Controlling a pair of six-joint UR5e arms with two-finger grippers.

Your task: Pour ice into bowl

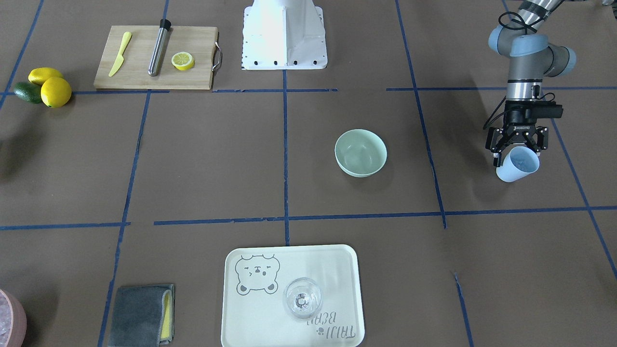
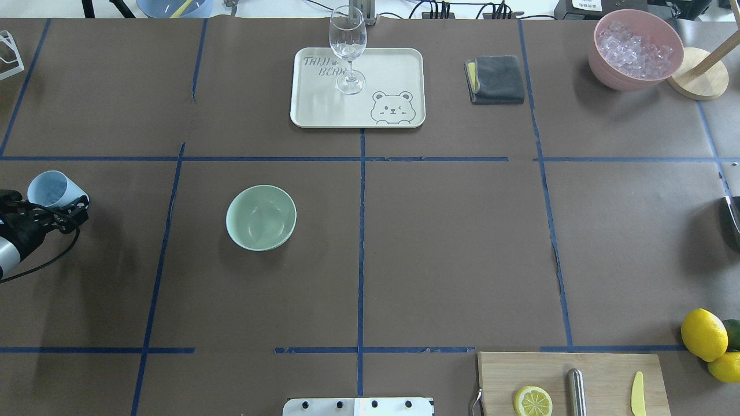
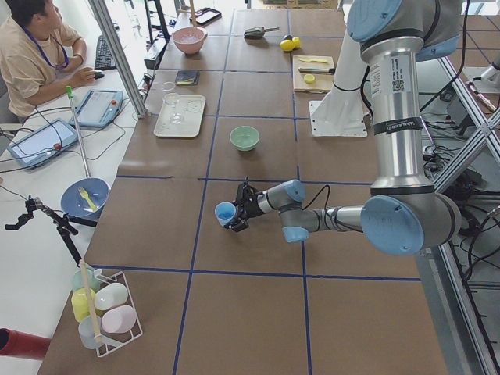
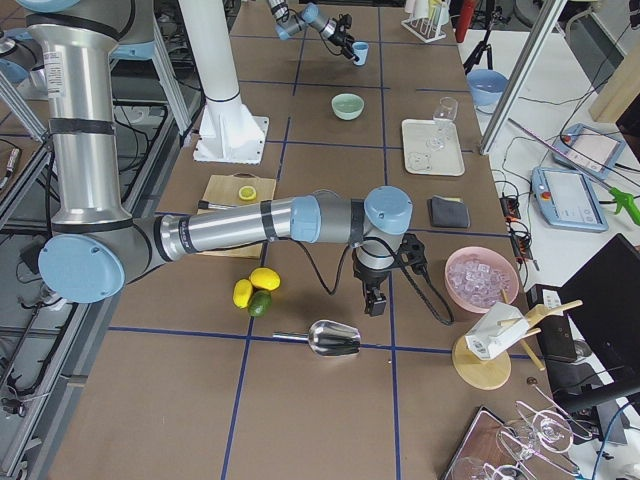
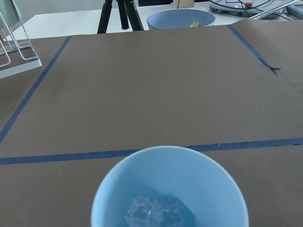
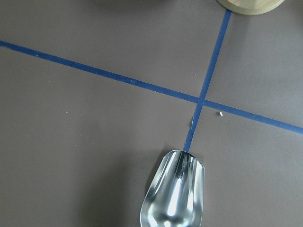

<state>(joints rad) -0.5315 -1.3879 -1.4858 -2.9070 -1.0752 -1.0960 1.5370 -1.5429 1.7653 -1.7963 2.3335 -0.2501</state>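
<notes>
My left gripper is open around a light blue cup that stands on the table at my far left. The cup also shows in the overhead view. Several small clear ice cubes lie in the bottom of the cup. The pale mint-green bowl stands empty toward the table's middle, well apart from the cup. My right gripper hangs near the table's right end above a metal scoop. Its fingers are open.
A pink bowl full of ice stands at the far right corner. A cream tray holds a wine glass. A grey cloth, a cutting board with a lemon half, and whole lemons are about.
</notes>
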